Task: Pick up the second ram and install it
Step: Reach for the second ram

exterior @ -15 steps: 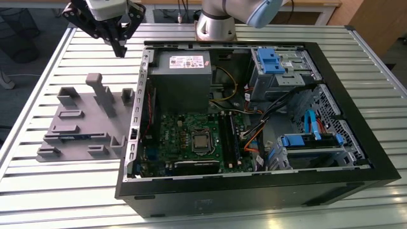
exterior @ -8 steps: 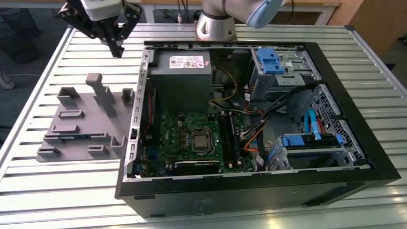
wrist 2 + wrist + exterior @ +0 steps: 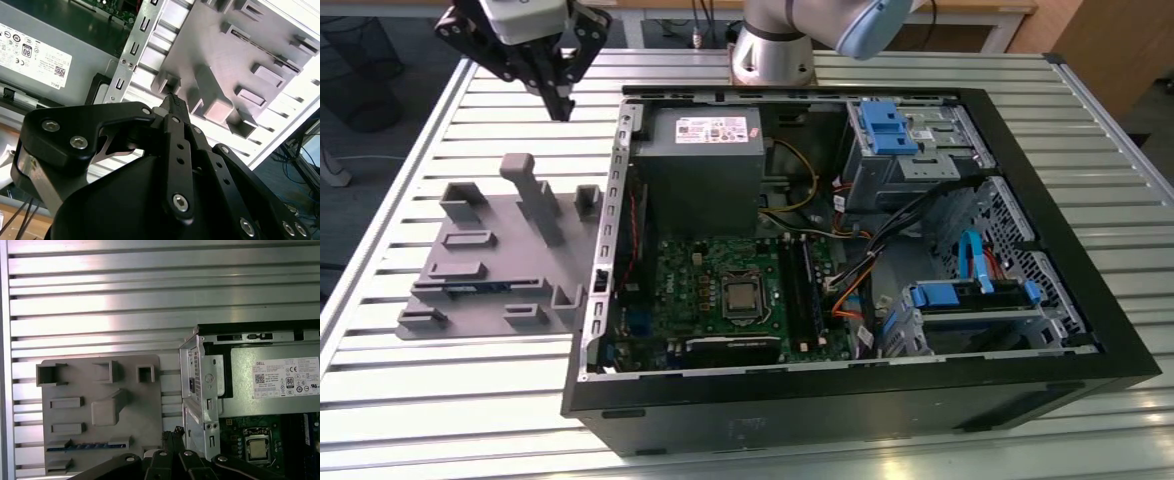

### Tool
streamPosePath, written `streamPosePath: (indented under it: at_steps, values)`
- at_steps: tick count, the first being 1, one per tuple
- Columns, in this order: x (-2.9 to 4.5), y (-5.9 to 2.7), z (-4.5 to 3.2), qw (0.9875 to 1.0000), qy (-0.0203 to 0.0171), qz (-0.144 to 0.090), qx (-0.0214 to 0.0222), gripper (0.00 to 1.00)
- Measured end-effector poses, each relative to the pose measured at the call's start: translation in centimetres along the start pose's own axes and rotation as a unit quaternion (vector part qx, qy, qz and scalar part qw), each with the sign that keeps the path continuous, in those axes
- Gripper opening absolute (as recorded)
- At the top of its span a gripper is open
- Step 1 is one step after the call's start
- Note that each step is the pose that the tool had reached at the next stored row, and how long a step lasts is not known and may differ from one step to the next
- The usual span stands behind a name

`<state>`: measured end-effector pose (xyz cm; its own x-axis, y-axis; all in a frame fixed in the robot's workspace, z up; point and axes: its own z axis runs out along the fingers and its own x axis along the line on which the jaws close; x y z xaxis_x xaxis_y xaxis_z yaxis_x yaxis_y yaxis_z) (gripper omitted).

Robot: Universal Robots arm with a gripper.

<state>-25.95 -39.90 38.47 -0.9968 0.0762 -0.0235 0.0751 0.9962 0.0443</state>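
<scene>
The gripper (image 3: 562, 98) is hanging above the table (image 3: 454, 400), at the far corner on the exterior view's left, well above the fixture (image 3: 494, 215) and just outside the case (image 3: 854, 400). Its jaws are clenched together to a single point, and they are gripping nothing; in the second wrist view the gripper (image 3: 172, 102) is showing its two black tips meeting with no gap between them. The ram (image 3: 464, 288) is standing on its long edge in a long slot of the fixture, near the fixture's edge farthest from the gripper, well apart from the fingertips. In the first wrist view the ram (image 3: 87, 445) is showing as a thin blue strip seated between two low grey blocks, with the gripper (image 3: 172, 435) pointing down beside the fixture (image 3: 90, 390) and close to the case's metal corner. The case is lying open on its side, with the motherboard (image 3: 707, 275) facing up inside and the power supply (image 3: 700, 170) sitting beyond it, nearer the arm's base. The fixture's upright posts are standing between the gripper and the ram.
</scene>
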Motion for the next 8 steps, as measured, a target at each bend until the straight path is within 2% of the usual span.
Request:
streamPosePath:
  at_steps: [8]
  values:
    - [0.46,-0.04,0.02,1.0000,0.0000,0.000,0.0000,0.11]
